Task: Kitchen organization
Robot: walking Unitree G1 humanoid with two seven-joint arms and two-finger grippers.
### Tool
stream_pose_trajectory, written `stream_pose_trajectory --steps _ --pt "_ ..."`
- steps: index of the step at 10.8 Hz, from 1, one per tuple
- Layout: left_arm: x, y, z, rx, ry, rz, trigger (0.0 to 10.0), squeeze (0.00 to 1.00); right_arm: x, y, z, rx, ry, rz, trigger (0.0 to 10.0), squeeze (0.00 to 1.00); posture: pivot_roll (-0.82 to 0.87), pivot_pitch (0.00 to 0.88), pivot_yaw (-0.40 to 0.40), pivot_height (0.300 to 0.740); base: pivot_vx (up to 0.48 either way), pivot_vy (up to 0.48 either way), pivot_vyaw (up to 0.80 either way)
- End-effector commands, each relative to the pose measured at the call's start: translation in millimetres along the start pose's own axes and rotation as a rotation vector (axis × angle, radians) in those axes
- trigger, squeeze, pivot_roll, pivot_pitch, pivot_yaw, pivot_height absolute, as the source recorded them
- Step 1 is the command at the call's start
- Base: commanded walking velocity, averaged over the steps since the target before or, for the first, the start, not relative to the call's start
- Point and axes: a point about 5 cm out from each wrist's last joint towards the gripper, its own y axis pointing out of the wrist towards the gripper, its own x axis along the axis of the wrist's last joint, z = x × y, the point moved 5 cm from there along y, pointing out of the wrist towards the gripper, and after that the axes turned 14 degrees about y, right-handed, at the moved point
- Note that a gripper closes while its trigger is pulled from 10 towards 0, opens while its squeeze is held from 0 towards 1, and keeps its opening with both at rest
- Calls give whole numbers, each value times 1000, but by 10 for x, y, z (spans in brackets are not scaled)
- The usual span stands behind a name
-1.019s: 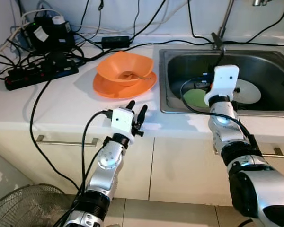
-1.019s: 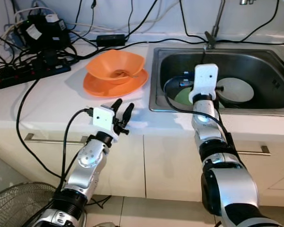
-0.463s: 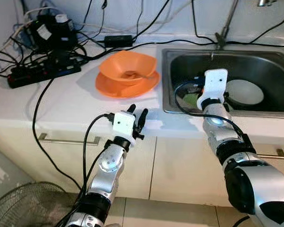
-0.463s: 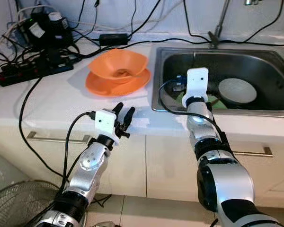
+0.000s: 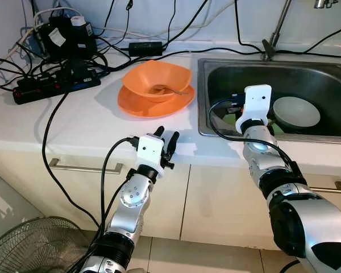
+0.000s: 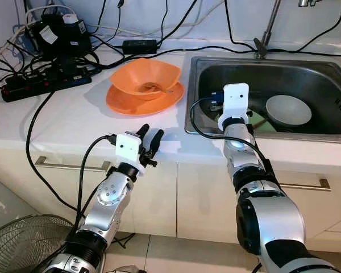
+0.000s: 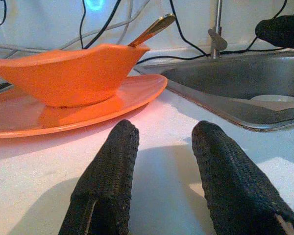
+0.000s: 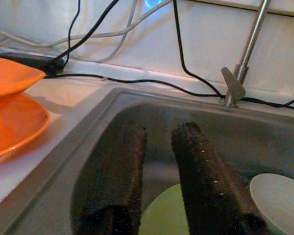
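From the head camera we see our left gripper (image 5: 165,138) over the bench's front edge, fingers spread and empty. An orange bowl (image 5: 156,81) with a spoon (image 5: 171,90) sits on an orange plate (image 5: 153,104) beside the sink (image 5: 273,73).

Our right gripper (image 8: 159,181) reaches into the sink with fingers narrowly parted, holding nothing, above a green plate (image 8: 165,215), near a white bowl (image 5: 295,111).

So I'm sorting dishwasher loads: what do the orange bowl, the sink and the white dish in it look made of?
Orange bowl: probably plastic, smooth with a soft sheen and uniform colour. Sink: brushed stainless steel, grey with dull reflections. White dish: glossy, possibly ceramic or melamine; I can't tell which.
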Motion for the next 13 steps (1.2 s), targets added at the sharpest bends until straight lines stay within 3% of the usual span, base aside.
stream_pose_trajectory --steps 1,3,5,7,8,10,12,13 --pt "-44 -10 -38 -12 5 23 10000 0 51 41 54 17 -5 0 10000 0 136 0 7 740 0 0 0" --pt "-40 -5 -35 -12 8 23 10000 0 146 54 63 21 -11 -49 10000 0 128 0 11 740 0 0 0" --pt "-11 7 -23 -10 18 12 10000 0 371 52 53 25 -3 -168 10000 0 115 0 15 740 0 0 0" --pt "5 15 -2 -5 28 5 10000 0 600 -89 108 69 -17 -332 10000 0 89 0 21 740 0 0 0" --pt "6 16 -2 -5 29 5 10000 0 606 -109 114 73 -19 -341 10000 0 89 0 21 740 0 0 0" --pt "23 32 40 9 39 -1 10000 0 438 -366 138 73 -5 -336 10000 0 66 0 22 740 0 0 0" --pt "46 43 101 33 48 -9 10000 0 60 -683 201 86 -5 -254 10000 0 64 0 19 740 0 0 0" --pt "65 49 127 44 52 -17 10000 0 -111 -759 145 60 -11 -203 10000 0 60 0 19 740 0 0 0"
